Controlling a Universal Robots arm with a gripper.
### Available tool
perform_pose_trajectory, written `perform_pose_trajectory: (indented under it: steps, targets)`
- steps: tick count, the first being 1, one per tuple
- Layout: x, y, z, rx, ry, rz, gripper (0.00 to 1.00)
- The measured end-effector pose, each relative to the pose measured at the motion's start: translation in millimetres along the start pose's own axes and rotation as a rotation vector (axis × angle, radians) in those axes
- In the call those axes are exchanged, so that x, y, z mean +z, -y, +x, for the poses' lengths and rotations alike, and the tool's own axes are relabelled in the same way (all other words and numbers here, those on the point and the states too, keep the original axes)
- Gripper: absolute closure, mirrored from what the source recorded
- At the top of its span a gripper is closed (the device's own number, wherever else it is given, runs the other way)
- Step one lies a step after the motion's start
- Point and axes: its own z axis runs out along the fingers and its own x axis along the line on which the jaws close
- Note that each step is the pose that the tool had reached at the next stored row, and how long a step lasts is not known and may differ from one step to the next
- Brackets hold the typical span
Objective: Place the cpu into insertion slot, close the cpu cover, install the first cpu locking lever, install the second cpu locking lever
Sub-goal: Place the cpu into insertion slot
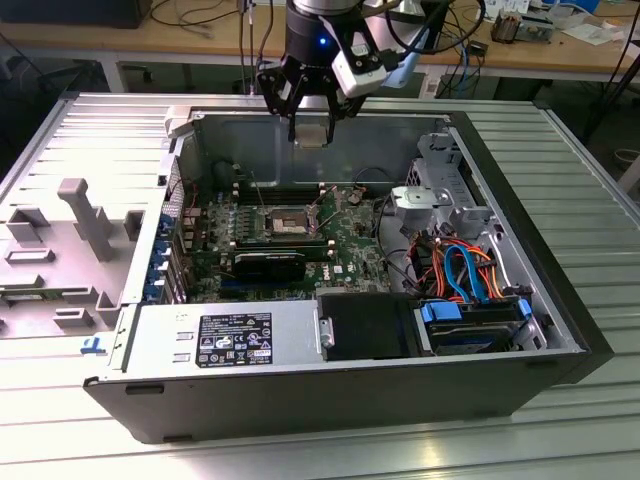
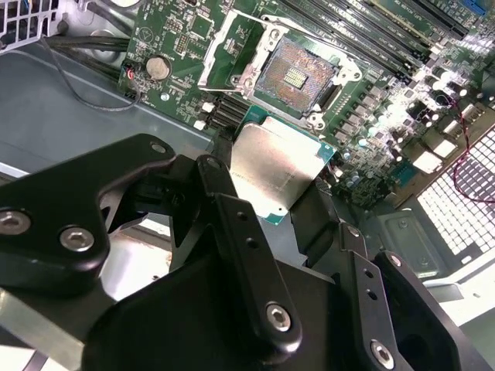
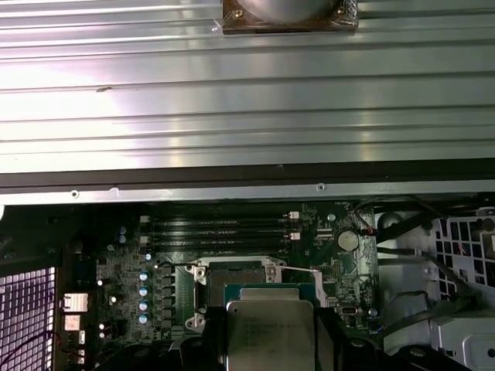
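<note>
Cpu [image 2: 282, 174] was pinched in my gripper [image 2: 271, 193], the fingers closed on two opposite edges and the silver lid turned up toward both wrist views. My read: the edge grip kept the pads off the underside and left it free to seat. It hung in the air over the far wall of the open computer case [image 1: 330, 395], well above the green board [image 1: 345, 255] and touching nothing but my fingers. The insertion slot [image 1: 285, 218] sat lower and nearer, around mid-board, with its tan contact field bare in the second wrist view, so nothing was seated. The cpu cover [image 2: 220, 46] looked swung up and off the socket on one side, its window showing board through it; I judged it open to leave a straight drop path. Levers were too thin to call. Memory sticks [image 2: 363, 31] ran alongside the slot on its far side, close enough to matter for finger clearance, and a coin cell [image 2: 158, 68] lay off one corner. Further out, the power supply [image 1: 220, 342] filled the near edge toward the exterior view's left. The orange and blue cables [image 1: 462, 268] bunched toward the exterior view's right, well apart from the socket. The case rested on the ribbed metal table [image 1: 585, 180].
</note>
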Motion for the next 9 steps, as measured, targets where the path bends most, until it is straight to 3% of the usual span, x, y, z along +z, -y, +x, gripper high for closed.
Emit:
perform_pose_trajectory:
  steps: [9]
  targets:
    - [2.2, 1.1, -0.1, 0.000, 0.0000, 0.0010, 0.46]
